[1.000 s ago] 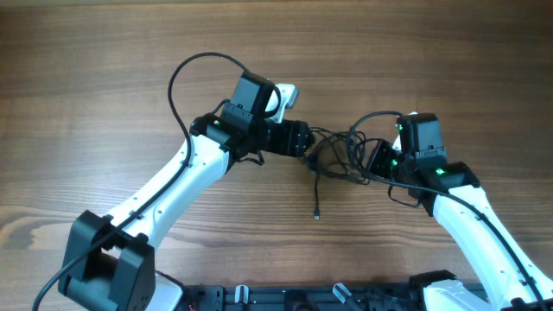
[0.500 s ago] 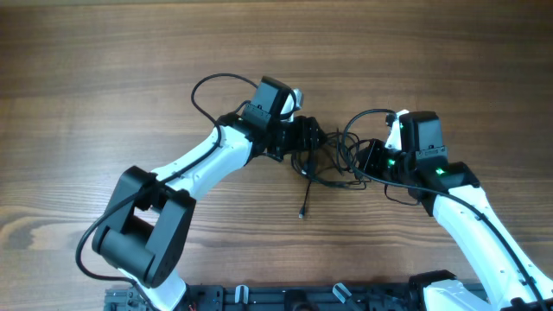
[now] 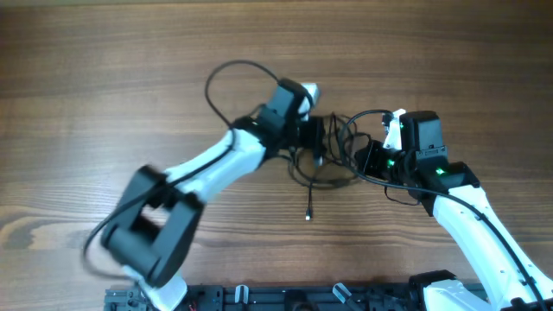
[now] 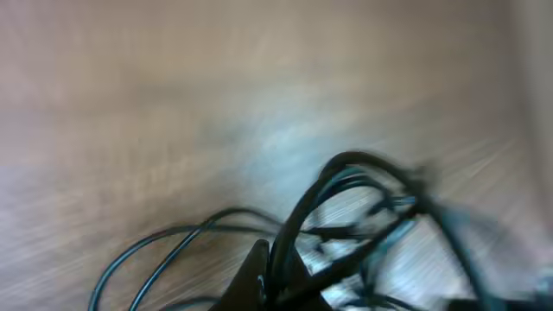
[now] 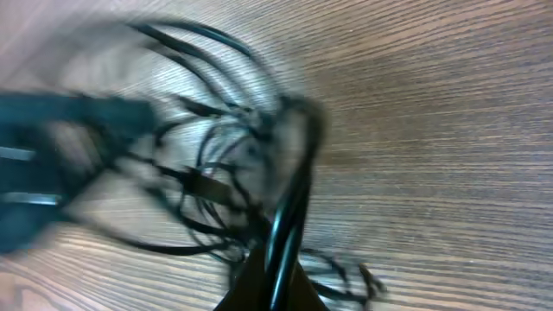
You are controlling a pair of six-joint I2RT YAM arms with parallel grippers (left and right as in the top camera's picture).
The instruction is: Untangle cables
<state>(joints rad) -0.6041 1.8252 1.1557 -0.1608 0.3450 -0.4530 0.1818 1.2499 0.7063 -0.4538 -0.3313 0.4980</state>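
Soft, even light falls on the desk (image 3: 86, 69), with faint shadows. In the overhead view the left arm (image 3: 164, 216) is motion-blurred at lower left. Both wrist views smear the cables (image 4: 346, 158).

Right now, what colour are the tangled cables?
The cables are black. The overhead view shows it best, against the brown wooden table.

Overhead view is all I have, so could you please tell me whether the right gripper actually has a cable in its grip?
Observer: In the right wrist view, one black strand of the cables runs straight up out of the right gripper, which looks closed on it.
Operator: Thank you. And the left one?
Observer: Its wrist view is blurred. A strand arcs up from the left gripper, but I cannot tell whether it is clamped.
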